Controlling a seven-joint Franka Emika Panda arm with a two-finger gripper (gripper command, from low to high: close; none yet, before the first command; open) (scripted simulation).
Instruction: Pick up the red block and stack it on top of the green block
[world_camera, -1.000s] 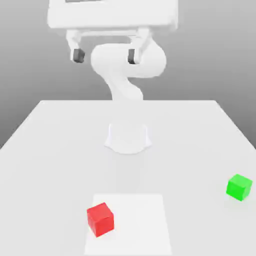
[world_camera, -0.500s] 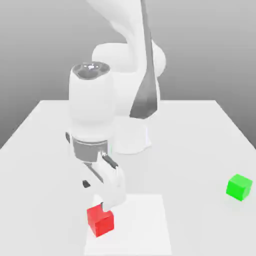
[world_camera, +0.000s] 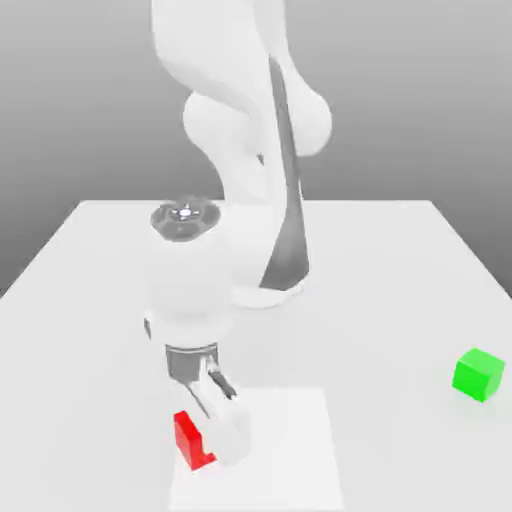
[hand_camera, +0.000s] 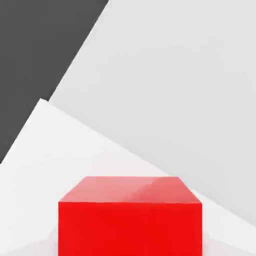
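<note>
The arm has descended from its raised position of a second ago and now stands over the red block (world_camera: 189, 440), which sits near the counter's (world_camera: 400, 270) near edge, toward the exterior view's left, on a paler square patch (world_camera: 290, 450) of the surface. The gripper (world_camera: 214, 440) has gone from fully spread to closed within that second, and its fingers (world_camera: 228, 432) now straddle the block, one of them covering much of its right face in the exterior view. Judged from the fit, they are clamped on the red block. In the hand view the red block (hand_camera: 130, 220) sits squarely centred and close, resting on the pale patch.

The block has not shifted from where it stood before the descent and is not yet lifted.

The green block (world_camera: 478, 374) stands untouched near the counter's edge on the exterior view's right, well apart from the red one.

Assessment: the grasp phase appears complete. Remaining steps are the lift, the carry across to the green block, and the placement. Alignment at release will likely be the main risk.
</note>
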